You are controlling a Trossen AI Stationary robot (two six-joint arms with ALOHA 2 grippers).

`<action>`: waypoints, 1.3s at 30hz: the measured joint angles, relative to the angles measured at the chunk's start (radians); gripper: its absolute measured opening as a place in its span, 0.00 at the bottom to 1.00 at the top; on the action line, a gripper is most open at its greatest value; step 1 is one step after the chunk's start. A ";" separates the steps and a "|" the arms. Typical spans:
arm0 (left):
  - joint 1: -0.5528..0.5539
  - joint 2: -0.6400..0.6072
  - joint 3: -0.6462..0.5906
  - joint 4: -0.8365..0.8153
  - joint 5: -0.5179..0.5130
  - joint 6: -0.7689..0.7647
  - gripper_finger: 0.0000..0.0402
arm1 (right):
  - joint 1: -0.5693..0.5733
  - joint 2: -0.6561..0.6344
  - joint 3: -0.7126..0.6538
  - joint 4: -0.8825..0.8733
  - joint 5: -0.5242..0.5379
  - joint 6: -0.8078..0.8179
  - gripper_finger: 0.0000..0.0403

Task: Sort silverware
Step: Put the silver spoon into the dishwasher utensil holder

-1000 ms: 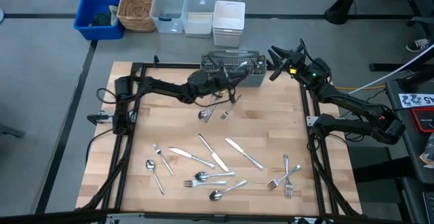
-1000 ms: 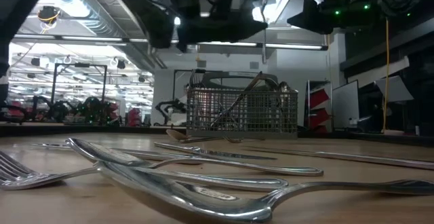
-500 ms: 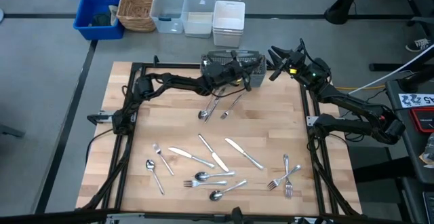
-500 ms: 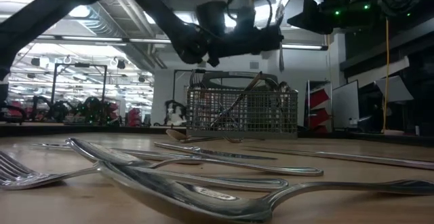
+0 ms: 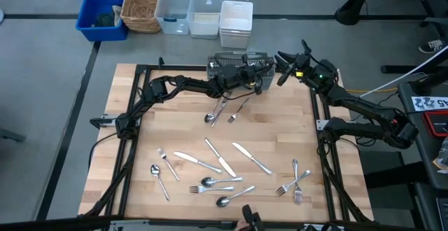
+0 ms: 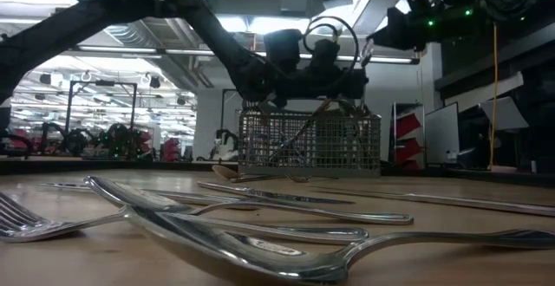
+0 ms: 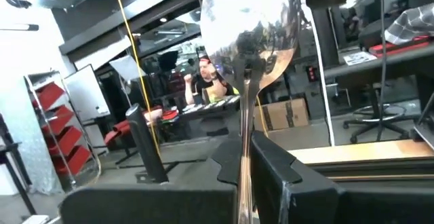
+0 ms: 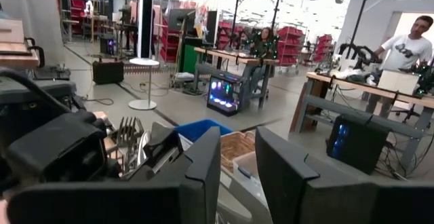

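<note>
Across the table [image 5: 280, 133], the left tool [image 5: 253, 79], clamping a spoon [image 7: 249, 30], has reached the basket [image 5: 241, 66] at twelve o'clock for drop-off; the right tool [image 5: 285, 64] waits apart-fingered at one o'clock.

A wire-mesh basket [image 5: 243, 70] stands at the far edge of the table [image 5: 140, 126], near its middle. The left pincer [image 5: 253, 78] sits over the basket, a spoon [image 7: 249, 27] upright between its fingers. The right pincer [image 5: 279, 61] hangs just right of the basket, by the table's far right corner. Three pieces of silverware [image 5: 222, 110] lie just in front of the basket; the rest [image 5: 224, 166] is spread along the near half of the table. Beyond the table's far edge, five bins [image 5: 168, 12] stand in a row on the floor
</note>
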 joint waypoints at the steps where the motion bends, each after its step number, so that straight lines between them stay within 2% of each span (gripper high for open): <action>1: 0.002 0.000 0.001 -0.011 0.002 -0.007 0.03 | 0.000 0.000 0.000 -0.001 0.000 0.000 0.23; 9: 0.001 -0.002 0.003 -0.075 0.002 -0.008 0.04 | 0.000 0.000 0.000 0.001 0.000 0.000 0.23; 30: -0.005 -0.002 0.001 -0.092 0.000 -0.054 0.22 | 0.000 0.000 0.000 0.002 0.000 0.000 0.23; 39: -0.007 0.005 -0.005 0.062 -0.009 -0.171 0.24 | 0.000 0.000 0.000 0.003 0.000 0.000 0.23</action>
